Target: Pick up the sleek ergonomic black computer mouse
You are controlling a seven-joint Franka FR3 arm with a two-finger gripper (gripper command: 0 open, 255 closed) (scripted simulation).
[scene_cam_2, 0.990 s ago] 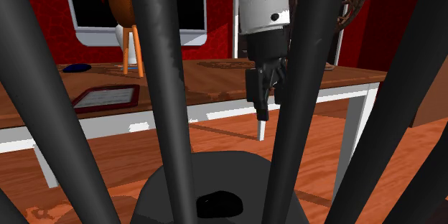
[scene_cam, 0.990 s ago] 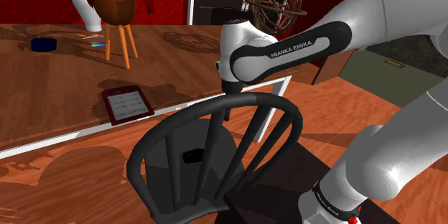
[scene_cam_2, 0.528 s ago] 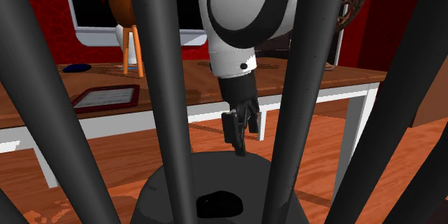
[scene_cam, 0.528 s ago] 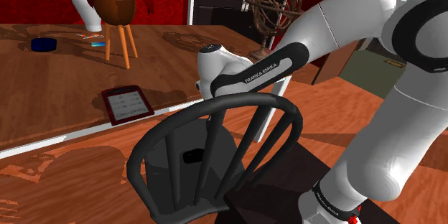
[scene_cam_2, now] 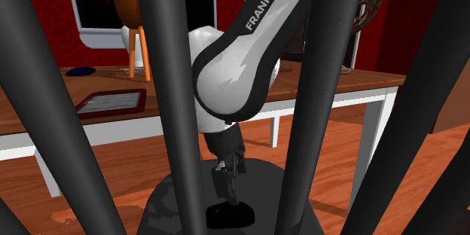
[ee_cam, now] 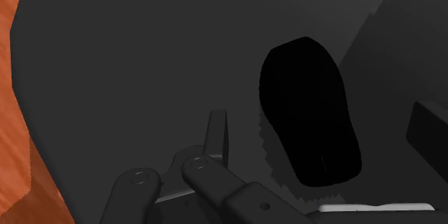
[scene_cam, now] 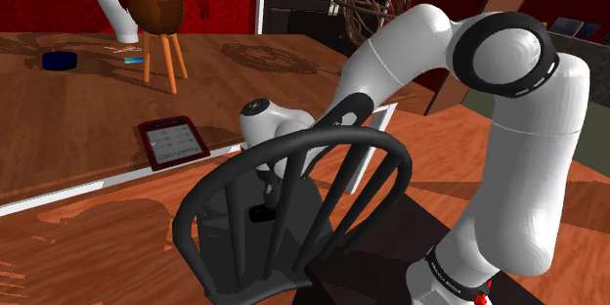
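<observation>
The black mouse (ee_cam: pixel 309 111) lies flat on the dark seat (ee_cam: pixel 129 57) of a spindle-back chair (scene_cam: pixel 293 147), which stands in front of the wooden table (scene_cam: pixel 78 127). The gripper (scene_cam_2: pixel 226 183) hangs just above the mouse with its fingers (ee_cam: pixel 216 133) spread to either side and not touching it. This looks like the final approach. The next move calls for a short descent, closing across the mouse's narrow sides, then a lift clear of the chair's spindles.

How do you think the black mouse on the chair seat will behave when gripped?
The rounded black computer mouse looks rigid, so it probably won't deform. Its curved sides may slip. Lying flat on the dark chair seat, it seems unlikely to roll.
</observation>
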